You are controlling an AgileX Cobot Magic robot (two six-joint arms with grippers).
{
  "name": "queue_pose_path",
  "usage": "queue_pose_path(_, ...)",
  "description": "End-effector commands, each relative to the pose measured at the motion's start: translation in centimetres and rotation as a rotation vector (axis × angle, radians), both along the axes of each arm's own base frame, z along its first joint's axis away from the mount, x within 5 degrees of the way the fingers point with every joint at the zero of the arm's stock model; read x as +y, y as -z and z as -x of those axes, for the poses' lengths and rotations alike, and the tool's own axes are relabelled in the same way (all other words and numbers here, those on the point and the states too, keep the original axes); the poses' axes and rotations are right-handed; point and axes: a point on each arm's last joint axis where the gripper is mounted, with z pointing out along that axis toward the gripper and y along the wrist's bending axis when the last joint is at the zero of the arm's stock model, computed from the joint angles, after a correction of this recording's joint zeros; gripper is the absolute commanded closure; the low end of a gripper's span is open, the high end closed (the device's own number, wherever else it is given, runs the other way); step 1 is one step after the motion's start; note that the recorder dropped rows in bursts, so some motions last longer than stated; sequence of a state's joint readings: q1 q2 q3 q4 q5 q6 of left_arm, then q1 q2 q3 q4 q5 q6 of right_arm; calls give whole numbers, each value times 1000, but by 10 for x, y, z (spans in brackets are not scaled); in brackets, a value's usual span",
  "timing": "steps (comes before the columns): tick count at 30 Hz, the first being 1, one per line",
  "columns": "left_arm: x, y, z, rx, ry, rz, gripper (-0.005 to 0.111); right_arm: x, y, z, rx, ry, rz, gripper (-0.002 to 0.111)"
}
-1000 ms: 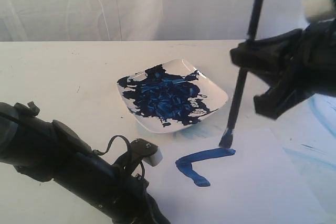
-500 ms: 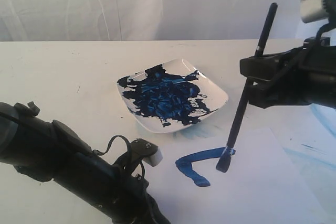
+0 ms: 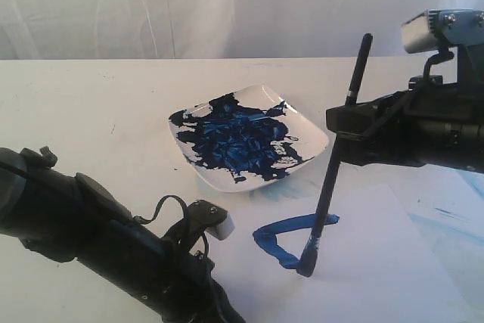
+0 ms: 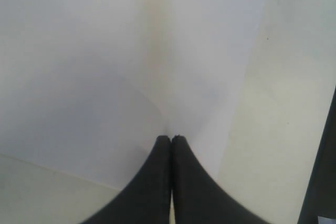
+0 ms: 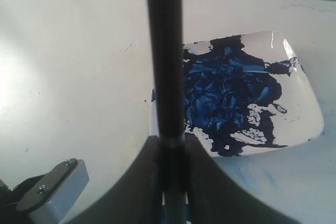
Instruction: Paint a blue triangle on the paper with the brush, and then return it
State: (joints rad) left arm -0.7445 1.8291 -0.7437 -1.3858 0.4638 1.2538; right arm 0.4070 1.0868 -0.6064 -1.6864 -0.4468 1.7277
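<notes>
At the right of the exterior view, above the sheet:

1. Right gripper (image 3: 349, 130), black, two-fingered. The jaws are clamped on the upper handle of the brush; the right wrist view shows the fingers closed on either side of the shaft.
2. Brush (image 3: 331, 168), long and thin, with a black handle, silver ferrule and blue-stained bristles. It tilts with its top away from the camera and its bristle end down on the paper, at the near end of the painted line.
3. Blue triangle (image 3: 281, 234), thick dark-blue brushstrokes, unfinished. One stroke runs across and a shorter one turns back towards the camera. The side that would close the figure is missing.
4. Paper (image 3: 378, 270), a plain white flat sheet in front of the dish, carrying the strokes.
5. Dish (image 3: 316, 135), white, shallow and squarish, with a dark-blue paint mass in it. It sits just beyond the paper on the off-white tabletop (image 3: 91, 96).
6. Left gripper (image 4: 171, 140), black, its jaws pressed together on nothing, low at the near left and idle.

Step in hand, as judged: painting, two sides laid.

Next move, as judged: drag the bristles from the near corner up to the far right end of the first stroke. Keep light contact so the line joins cleanly, then return the brush.
</notes>
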Motion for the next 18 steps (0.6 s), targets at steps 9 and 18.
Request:
queue_pose_path(9,-1,-1,4,7,30,10,107,3,6,-9,-9,7,-9,108)
queue_pose_path(18,-1,-1,4,7,30,10,107,1,6,-11,-30,29,18,108)
